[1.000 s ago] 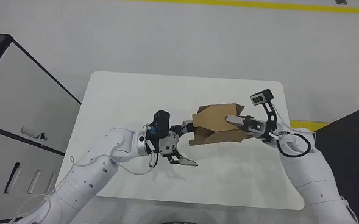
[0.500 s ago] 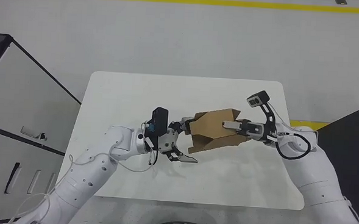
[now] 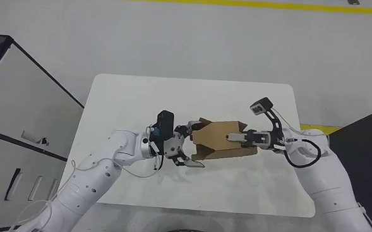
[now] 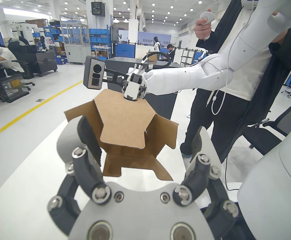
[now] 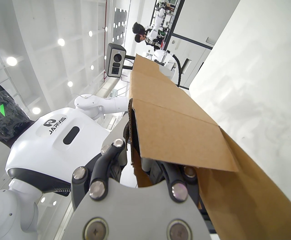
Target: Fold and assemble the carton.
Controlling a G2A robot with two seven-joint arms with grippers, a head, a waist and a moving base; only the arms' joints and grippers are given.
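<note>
A brown cardboard carton [image 3: 221, 140] is held above the middle of the white table [image 3: 130, 100], its loose end flaps splayed toward my left arm. My right gripper [image 3: 234, 137] is shut on the carton's side wall [image 5: 172, 127], one finger inside the wall and one outside. In the left wrist view the carton's flaps [image 4: 127, 127] hang just ahead of my left gripper [image 4: 143, 145], which is open with its fingers [image 4: 88, 134] on either side of the flap end, not touching it. The same left gripper [image 3: 189, 150] sits close to the carton's near end.
A grey cabinet [image 3: 16, 101] stands left of the table. A person [image 4: 238, 106] with a hand-held controller stands off the table's near right corner behind my right arm. The table's near and left areas are bare.
My right gripper has carried the carton toward the left arm and turned it flatter. The left gripper has stayed almost in place, so the flaps now lie closer to it.
</note>
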